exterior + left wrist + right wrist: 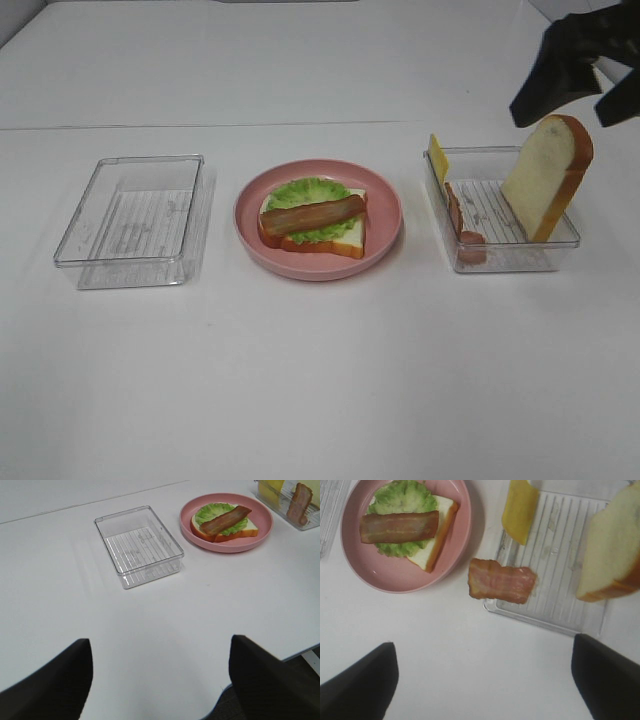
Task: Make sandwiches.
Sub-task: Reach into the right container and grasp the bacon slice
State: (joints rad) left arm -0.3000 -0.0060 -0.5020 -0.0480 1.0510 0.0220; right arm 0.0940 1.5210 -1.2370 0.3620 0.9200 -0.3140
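**A:** Up by the right tray (520,258), the right gripper (485,680) hangs with its fingers spread wide, holding and touching nothing.

**B:** And the left gripper (160,680)?

**A:** Also spread wide and holding nothing, over bare tabletop (150,625), well apart from the food.

**B:** Where is the sandwich?

**A:** The unfinished sandwich (312,225) lies on the pink plate (385,235), between the right tray and the left tray (130,265). The leaning bread slice (540,180) stands in the right tray, near the right gripper.

**B:** Counts?

**A:** 2 bread slices, 2 bacon strips, 1 lettuce leaf (300,190), 1 cheese slice (520,510), 2 trays and 1 plate. The spare bacon strip (501,581) hangs over the right tray's rim.
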